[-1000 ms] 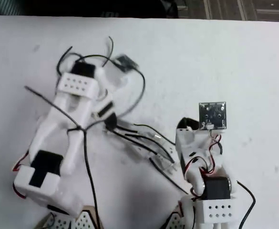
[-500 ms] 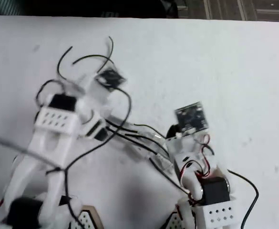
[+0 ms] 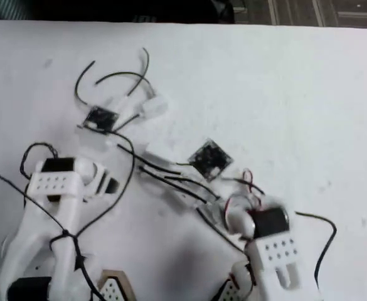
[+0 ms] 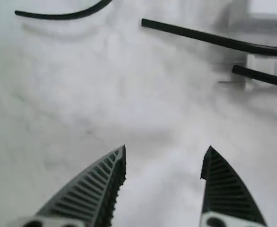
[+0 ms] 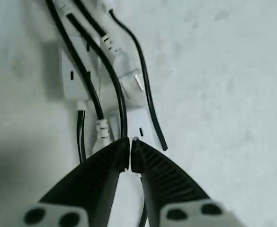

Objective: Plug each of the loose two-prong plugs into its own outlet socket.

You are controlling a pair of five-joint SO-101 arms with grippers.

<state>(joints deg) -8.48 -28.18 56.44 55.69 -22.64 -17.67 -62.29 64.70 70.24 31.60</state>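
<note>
High view: bare table (image 3: 308,100) is left open toward the far and right edges — black cords (image 3: 170,179) are bunched mid-table. The left gripper (image 4: 166,151) is held spread over bare surface, a plug (image 4: 266,64) lying beyond it. The right gripper (image 5: 129,144) is pressed together on nothing, above an outlet socket (image 5: 138,120). Since a second ago the left arm has been drawn back near-left — the right wrist swung toward the cords.
</note>
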